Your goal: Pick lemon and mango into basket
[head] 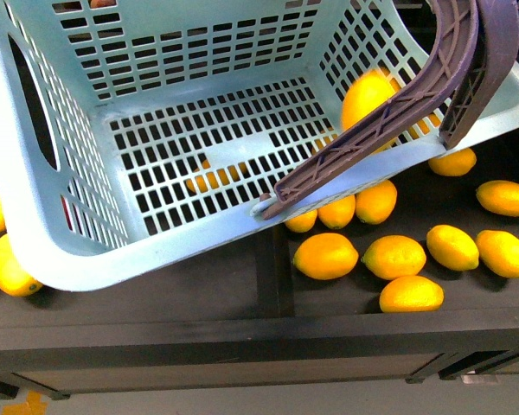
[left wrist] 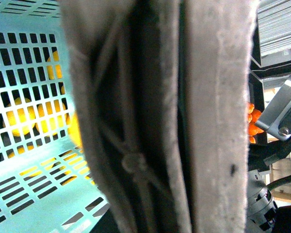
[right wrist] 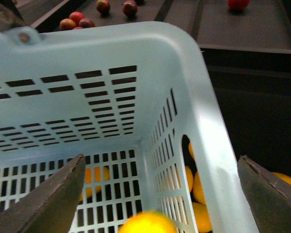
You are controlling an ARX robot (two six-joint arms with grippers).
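The turquoise basket (head: 78, 259) hangs tilted above the dark shelf and fills most of the front view. Its brown handles (head: 450, 60) rise at the upper right. The handle (left wrist: 208, 121) fills the left wrist view, with my left gripper shut on it and its fingers hidden. My right gripper (right wrist: 160, 194) is open over the basket's corner rim (right wrist: 208, 126). A blurred bright yellow fruit (right wrist: 146, 223) is inside the basket below the gripper, by the right wall (head: 368, 95); whether it is lemon or mango I cannot tell. Yellow lemons (head: 452, 246) and more orange mango-like fruits (head: 326, 255) lie on the shelf.
More yellow fruit (head: 9, 272) lies under the basket's left side. A shelf divider (head: 275, 277) runs toward the front ledge (head: 259, 333). Dark red fruits (right wrist: 77, 19) sit on a further shelf, and orange tangerines (left wrist: 252, 124) show beside a metal bracket (left wrist: 281, 109).
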